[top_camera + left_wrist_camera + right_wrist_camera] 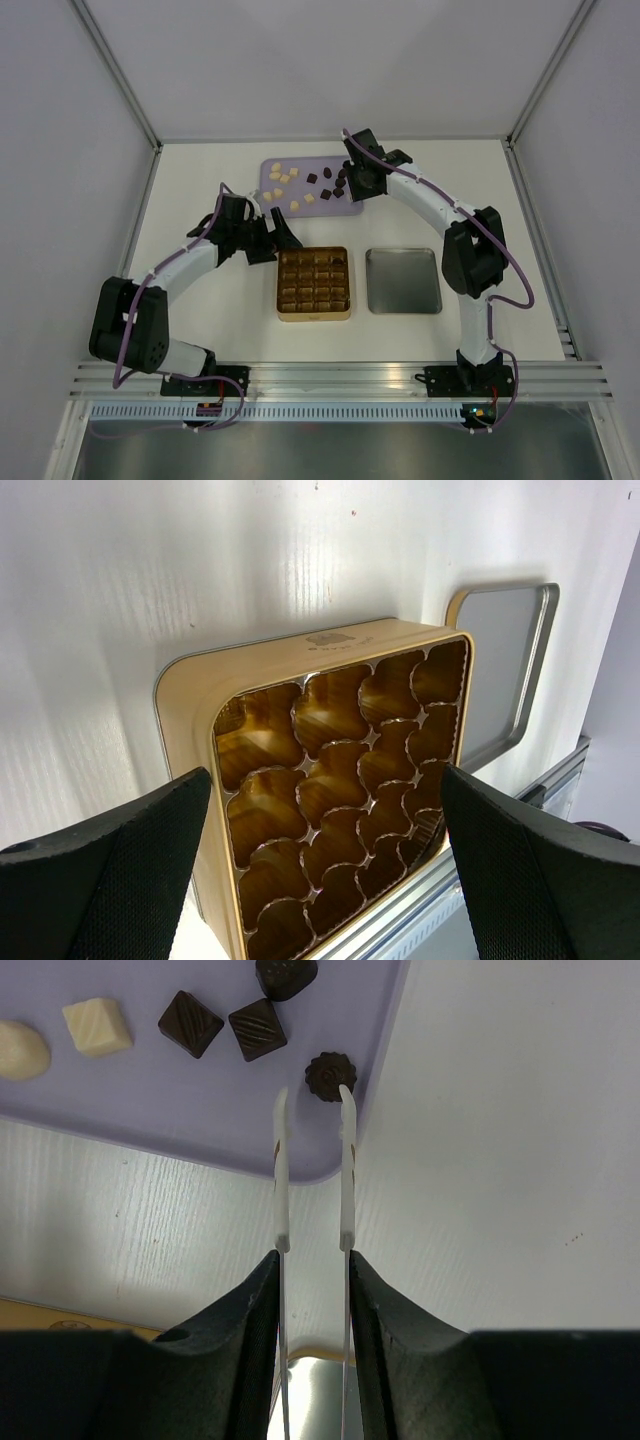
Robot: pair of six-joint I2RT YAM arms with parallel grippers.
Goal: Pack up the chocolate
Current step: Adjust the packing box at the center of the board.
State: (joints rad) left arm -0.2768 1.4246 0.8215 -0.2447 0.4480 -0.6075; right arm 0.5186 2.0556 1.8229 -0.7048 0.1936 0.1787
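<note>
One round chocolate (pixel 323 1076) at the corner of the board (pixel 200 1120) sits between the tips of the tweezers (pixel 346 1160); my right gripper (pixel 312 1265), part-closed, clamps them; I'd squeeze gently; my left gripper (pixel 325 780) is spread wide, empty.

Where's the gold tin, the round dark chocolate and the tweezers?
gold tin (pixel 330 645): left wrist view, its outer wall.
round dark chocolate (pixel 324 1076): right wrist view, its top.
tweezers (pixel 281 1175): right wrist view, both blades.

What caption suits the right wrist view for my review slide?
Right gripper holding metal tweezers, their tips poised at a round dark chocolate near the corner of the lilac board.
</note>
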